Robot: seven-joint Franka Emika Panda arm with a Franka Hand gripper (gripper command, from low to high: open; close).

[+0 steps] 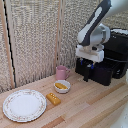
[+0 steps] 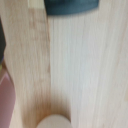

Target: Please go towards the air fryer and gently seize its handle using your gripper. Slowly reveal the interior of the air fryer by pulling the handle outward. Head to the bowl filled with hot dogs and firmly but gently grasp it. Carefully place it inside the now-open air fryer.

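Air fryer (image 1: 111, 59) sits at the exterior view's right, its handle (image 1: 88, 73) seemingly between the gripper (image 1: 88, 67) fingers; whether the jaws pinch it, I cannot tell. Bowl (image 1: 62, 86) rests apart, beside a pink mug (image 1: 61, 73).

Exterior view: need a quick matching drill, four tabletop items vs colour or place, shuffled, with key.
Items:
1. mug
2. plate
3. air fryer
4. bowl

Descriptions:
A. matte black, at the exterior view's right, behind the gripper
B. small, white, holding yellow-orange pieces, just in front of the mug
C. pink, near the back wall
D. large, white with a patterned rim, at the exterior view's left front

Pairs: 1-C, 2-D, 3-A, 4-B
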